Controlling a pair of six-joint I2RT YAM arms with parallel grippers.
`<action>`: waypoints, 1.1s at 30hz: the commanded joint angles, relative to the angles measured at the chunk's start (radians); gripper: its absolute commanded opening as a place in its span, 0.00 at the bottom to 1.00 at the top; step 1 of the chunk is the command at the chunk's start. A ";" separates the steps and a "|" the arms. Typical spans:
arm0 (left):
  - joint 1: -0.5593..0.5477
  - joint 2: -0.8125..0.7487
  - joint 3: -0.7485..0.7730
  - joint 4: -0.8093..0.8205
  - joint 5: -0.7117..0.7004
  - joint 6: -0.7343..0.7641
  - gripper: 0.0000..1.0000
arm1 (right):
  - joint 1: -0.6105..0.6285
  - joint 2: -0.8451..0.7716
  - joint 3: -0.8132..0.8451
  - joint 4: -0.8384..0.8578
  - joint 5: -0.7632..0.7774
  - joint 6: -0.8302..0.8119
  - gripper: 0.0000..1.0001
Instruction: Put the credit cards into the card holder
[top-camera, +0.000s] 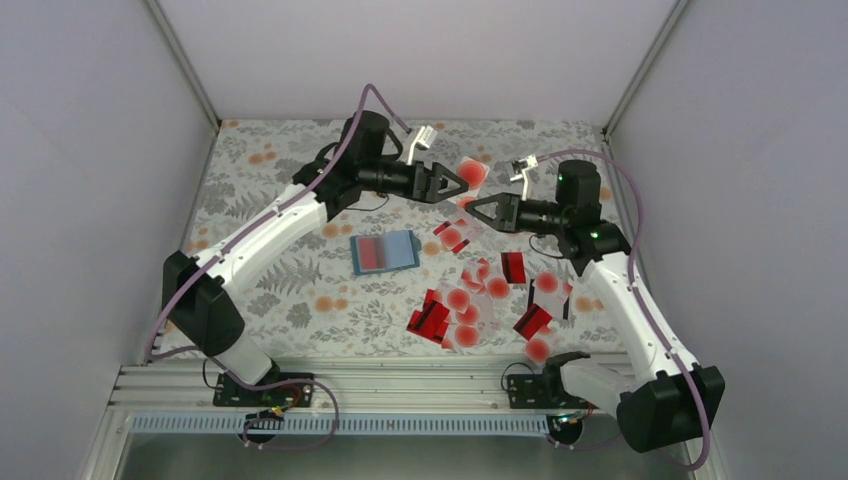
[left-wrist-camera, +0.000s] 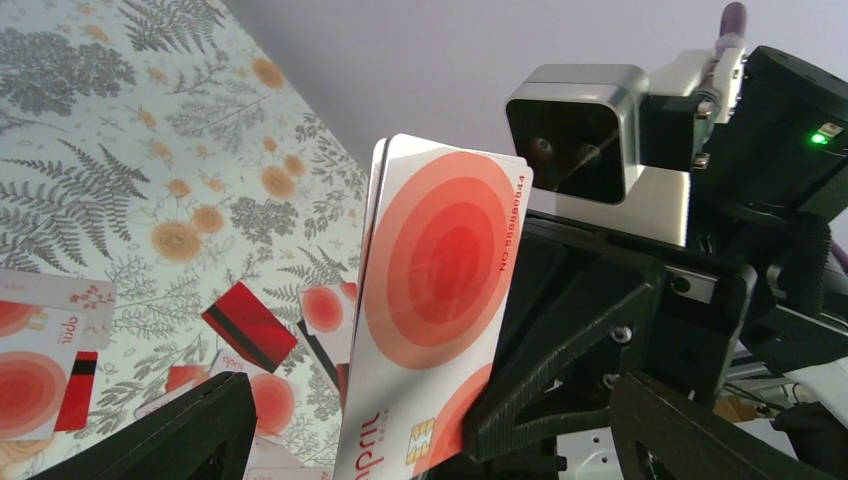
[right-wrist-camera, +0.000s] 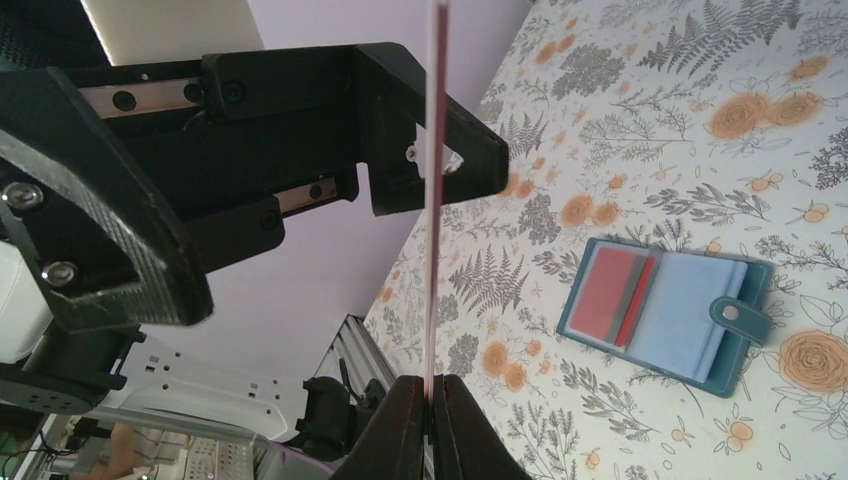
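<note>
count. grippers: two, both raised above the table and facing each other tip to tip. card holder (right-wrist-camera: 665, 315): one. cards: two in the air, at least one in the holder, and a loose pile (top-camera: 470, 300) on the flowered cloth (top-camera: 290, 200). the pile has more than ten, but they overlap too much for an exact figure. both kinds are there, solid red with a black stripe and pale with a red dot.

my right gripper (right-wrist-camera: 432, 385): closed, pinching the bottom edge of a pale red-dot card (left-wrist-camera: 440, 270) and another stacked with it. the cards stand upright and show edge-on in the right wrist view.

my left gripper (top-camera: 460, 183): fingers spread wide, holding nothing. the raised cards stand in the gap between them. one finger is close beside their face, but i cannot tell whether it touches.

holder: lies open and flat on the cloth, snap tab out to one side. a red card (right-wrist-camera: 608, 290) sits in one pocket and the other leaf shows plain light blue. in the top view it lies below the raised cards, on my left arm's side and nearer the arm bases, well apart from both grippers.

loose pile: on the cloth on my right arm's side, beside the holder and not touching it.
</note>
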 joint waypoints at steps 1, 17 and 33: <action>-0.023 0.029 0.067 -0.051 -0.022 -0.010 0.88 | 0.003 0.007 0.042 0.023 -0.001 -0.005 0.04; -0.071 0.091 0.198 -0.200 -0.109 0.028 0.82 | 0.002 0.052 0.069 -0.035 0.061 -0.046 0.04; -0.109 0.160 0.324 -0.360 -0.200 0.037 0.82 | 0.006 0.109 0.086 -0.099 0.168 -0.067 0.04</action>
